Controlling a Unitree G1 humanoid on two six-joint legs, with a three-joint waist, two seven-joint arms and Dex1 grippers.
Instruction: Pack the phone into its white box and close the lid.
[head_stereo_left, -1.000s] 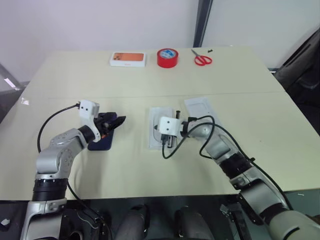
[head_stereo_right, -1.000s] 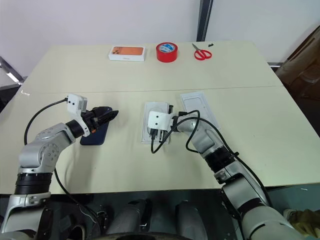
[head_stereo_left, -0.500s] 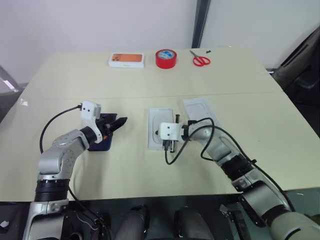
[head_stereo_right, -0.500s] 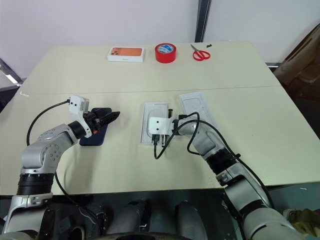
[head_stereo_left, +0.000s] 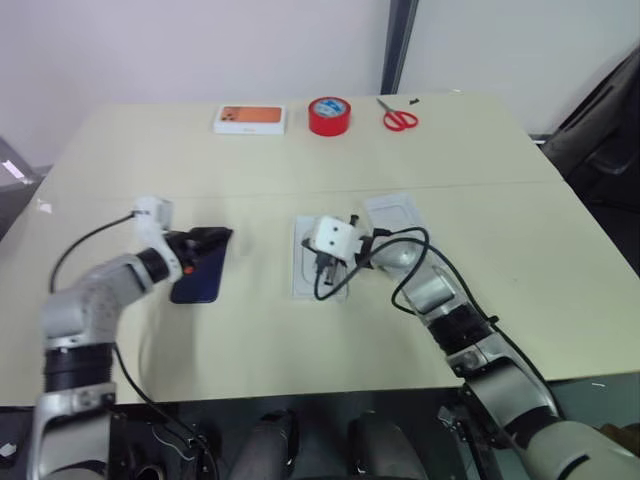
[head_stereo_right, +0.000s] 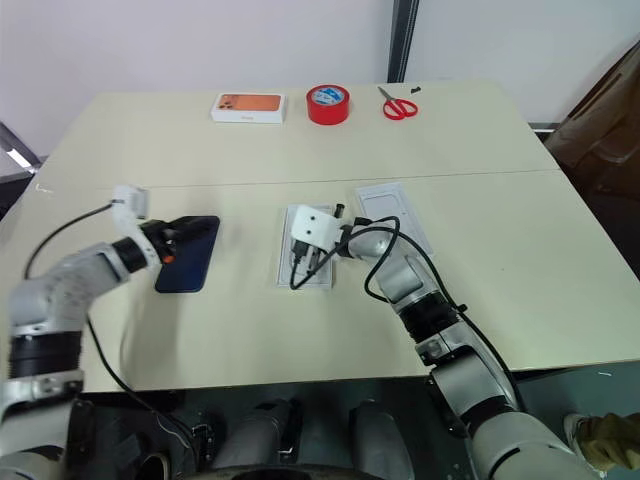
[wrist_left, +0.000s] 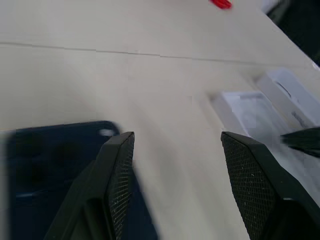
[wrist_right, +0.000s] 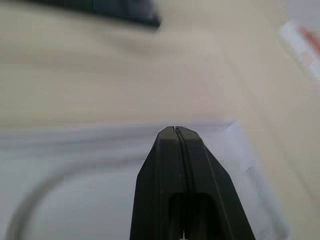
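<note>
Head views: the phone (head_stereo_right: 188, 254) is lying flat on the beige table (head_stereo_right: 300, 330), left of centre, dark blue back up. The left gripper (head_stereo_right: 172, 240) is hovering over the phone's far end, fingers spread and gripping nothing; whether a fingertip is grazing the phone is hard to judge from here. At table centre a shallow white piece (head_stereo_right: 305, 262) is sitting flat, and the right gripper (head_stereo_right: 297, 262) is hanging low over it with its fingers pressed together, holding nothing. Just beside that piece, to the right, a second white rectangular piece (head_stereo_right: 396, 222) is lying at a slight angle. Which of the two is the box and which the lid I cannot tell. Along the far edge are sitting a white box with an orange phone picture (head_stereo_right: 247, 106), a red tape roll (head_stereo_right: 327, 103) and red scissors (head_stereo_right: 396, 102), all well apart from the work area.

Left wrist view: two black textured fingers (wrist_left: 118, 175) are standing wide apart with bare table between them. The phone is lying beside and partly behind one finger; the white pieces are showing further off.

Right wrist view: the two fingers (wrist_right: 184, 185) are closing flush, tips together, above a white surface with a curved recess line.
</note>
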